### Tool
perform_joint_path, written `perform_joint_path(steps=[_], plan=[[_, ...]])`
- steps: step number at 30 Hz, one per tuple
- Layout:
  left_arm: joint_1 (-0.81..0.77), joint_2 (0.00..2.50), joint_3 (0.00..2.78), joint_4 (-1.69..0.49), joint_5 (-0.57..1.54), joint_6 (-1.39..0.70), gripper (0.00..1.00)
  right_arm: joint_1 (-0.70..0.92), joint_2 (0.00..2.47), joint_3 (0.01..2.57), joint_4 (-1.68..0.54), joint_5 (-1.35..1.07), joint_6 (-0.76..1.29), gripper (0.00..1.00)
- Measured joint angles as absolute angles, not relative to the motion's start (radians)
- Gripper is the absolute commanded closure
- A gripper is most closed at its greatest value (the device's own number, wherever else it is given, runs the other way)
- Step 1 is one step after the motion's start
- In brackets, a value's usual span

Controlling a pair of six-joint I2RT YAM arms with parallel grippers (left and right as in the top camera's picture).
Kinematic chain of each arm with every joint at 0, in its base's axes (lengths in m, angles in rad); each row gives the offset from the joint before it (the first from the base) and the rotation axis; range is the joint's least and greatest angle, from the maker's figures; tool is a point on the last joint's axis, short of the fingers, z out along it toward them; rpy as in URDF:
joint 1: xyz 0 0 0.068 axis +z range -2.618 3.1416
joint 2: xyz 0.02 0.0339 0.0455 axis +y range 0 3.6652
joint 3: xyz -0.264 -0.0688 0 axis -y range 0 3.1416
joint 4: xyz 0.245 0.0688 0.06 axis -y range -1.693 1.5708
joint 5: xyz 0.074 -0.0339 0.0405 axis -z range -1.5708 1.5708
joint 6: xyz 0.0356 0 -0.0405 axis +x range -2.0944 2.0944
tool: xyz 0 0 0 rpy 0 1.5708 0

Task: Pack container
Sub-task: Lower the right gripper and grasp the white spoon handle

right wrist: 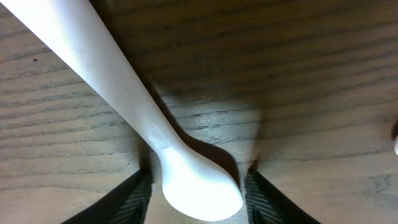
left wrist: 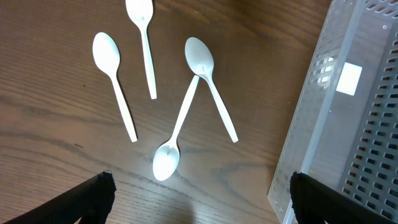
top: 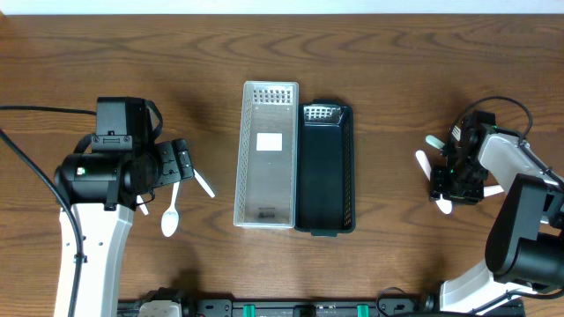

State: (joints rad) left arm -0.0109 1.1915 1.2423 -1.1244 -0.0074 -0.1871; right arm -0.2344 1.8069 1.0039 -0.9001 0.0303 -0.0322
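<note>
Right gripper [right wrist: 198,200] is seen low over the table [right wrist: 311,74], jaws standing roughly half open, with the two dark fingers [right wrist: 127,202] set either side of the bowl of one white spoon [right wrist: 186,180]. That spoon is laid flat on the wood. Whether it is actually pinched cannot be told: the fingertips are cut off by the bottom edge of the wrist view, and shadow fills the narrow gaps.

From overhead, four white pieces [top: 423,164] are counted poking out around that gripper at the far right of the table. How many spoons they make up is hidden by the arm.

Out to the middle now: two containers are counted, set side by side with their long walls touching. The clear container [top: 240,176], perforated and carrying one white label [top: 269,141], is placed on the left arm's side; the black container [top: 352,176] is placed on the right arm's side.

Further out, the left gripper [left wrist: 199,202] is held wide open with nothing in it, only its two tips showing at the bottom corners. Four loose spoons [left wrist: 115,84] are counted below it. Two are crossed near one neck, two are lying apart, and one bowl is clipped by the top edge.
</note>
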Motion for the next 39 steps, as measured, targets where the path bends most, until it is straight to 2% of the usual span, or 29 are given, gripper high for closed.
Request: perform_joint_path(steps=[3,9,15,20,23,31,36,39], plan=[[-0.011,1.192,1.242,-1.124,-0.007,-0.187,0.08,-0.234,1.807,1.004,-0.899,0.032,-0.033,0.61],[-0.011,1.192,1.242,-1.124,-0.007,-0.187,0.08,-0.234,1.806,1.004,-0.899,0.033,-0.031,0.64],[-0.011,1.192,1.242,-1.124,-0.007,-0.187,0.08,-0.234,1.806,1.004,-0.899,0.033,-0.031,0.63],[-0.011,1.192,1.242,-1.124,-0.008,-0.187,0.08,-0.235,1.806,1.004,-0.902,0.036,-0.029,0.5],[-0.011,1.192,1.242,-1.124,-0.007,-0.187,0.08,-0.235,1.806,1.003,-0.916,0.037,-0.03,0.48],[-0.011,1.192,1.242,-1.124,-0.007,-0.187,0.08,-0.234,1.808,0.997,-0.951,0.037,-0.026,0.49],[-0.011,1.192,1.242,-1.124,-0.007,-0.187,0.08,-0.234,1.809,0.994,-0.96,0.036,-0.025,0.56],[-0.011,1.192,1.242,-1.124,-0.007,-0.187,0.08,-0.234,1.809,0.993,-0.96,0.036,-0.021,0.57]])
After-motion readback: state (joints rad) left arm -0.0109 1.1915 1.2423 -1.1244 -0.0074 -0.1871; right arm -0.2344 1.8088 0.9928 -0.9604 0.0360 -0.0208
